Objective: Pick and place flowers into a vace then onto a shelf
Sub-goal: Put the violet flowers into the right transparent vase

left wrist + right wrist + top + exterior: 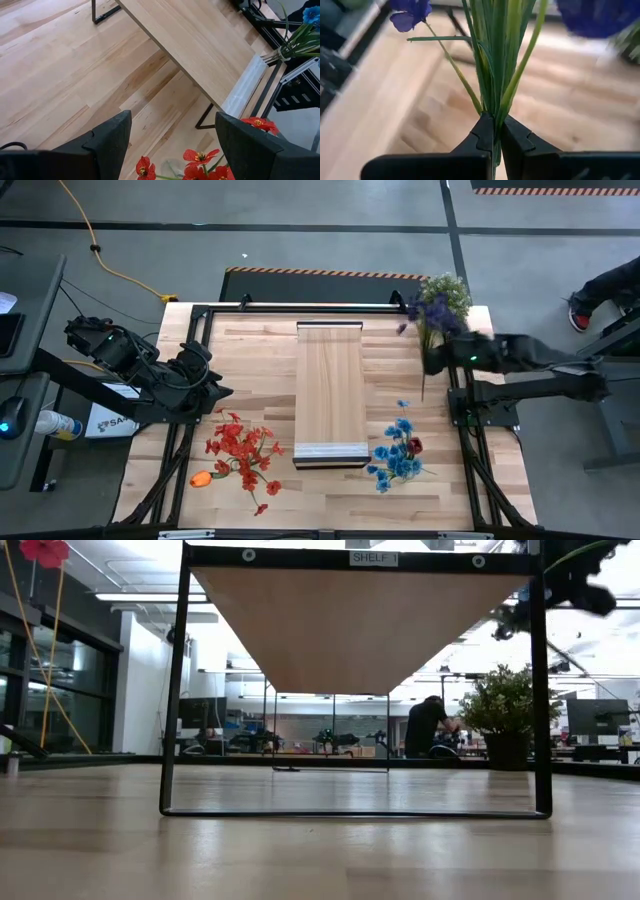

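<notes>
My right tool (495, 131) clamped on purple flower stems (495, 75), far right tabletop (250, 345) corner, beside potted plant (447, 292). Left tool (172, 137) wide open, empty, over red flowers (240, 445). Shelf (331, 385) between us; blue flowers (398, 452) just right.

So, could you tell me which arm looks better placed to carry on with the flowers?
Probably the right: its gripper is shut on the purple flowers, while the left gripper hangs open above the red flowers.

A small label (373, 558) on the shelf (360, 630) frame's top bar reads "SHELF 1".
</notes>
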You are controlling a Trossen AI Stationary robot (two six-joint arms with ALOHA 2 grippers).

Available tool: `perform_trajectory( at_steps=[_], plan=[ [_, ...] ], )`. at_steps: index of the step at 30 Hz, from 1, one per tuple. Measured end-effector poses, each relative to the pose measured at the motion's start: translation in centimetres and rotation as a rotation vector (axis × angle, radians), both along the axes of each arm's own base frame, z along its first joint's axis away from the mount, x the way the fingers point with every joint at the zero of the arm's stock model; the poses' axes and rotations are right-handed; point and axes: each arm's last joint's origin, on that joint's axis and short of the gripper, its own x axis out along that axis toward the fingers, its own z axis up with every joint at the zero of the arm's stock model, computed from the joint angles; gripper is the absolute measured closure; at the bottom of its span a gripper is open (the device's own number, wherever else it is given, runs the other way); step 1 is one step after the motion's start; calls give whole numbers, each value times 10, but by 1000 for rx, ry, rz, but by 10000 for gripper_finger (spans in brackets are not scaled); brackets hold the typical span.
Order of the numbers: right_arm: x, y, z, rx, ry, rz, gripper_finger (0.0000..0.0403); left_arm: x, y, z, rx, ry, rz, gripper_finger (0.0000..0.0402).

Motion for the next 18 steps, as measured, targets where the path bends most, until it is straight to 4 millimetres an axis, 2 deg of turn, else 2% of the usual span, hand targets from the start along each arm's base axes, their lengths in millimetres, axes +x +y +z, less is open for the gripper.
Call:
perform_trajectory(
  at_steps=[5,9,18],
  plan=[
    [-17,0,45,-112,-60,-22,395,0,0,0,2,-1,2,82],
    [-28,0,71,-169,-114,-31,395,0,0,0,2,-2,2,80],
    [-43,2,100,-232,-187,-15,395,0,0,0,5,-4,4,80]
  ],
)
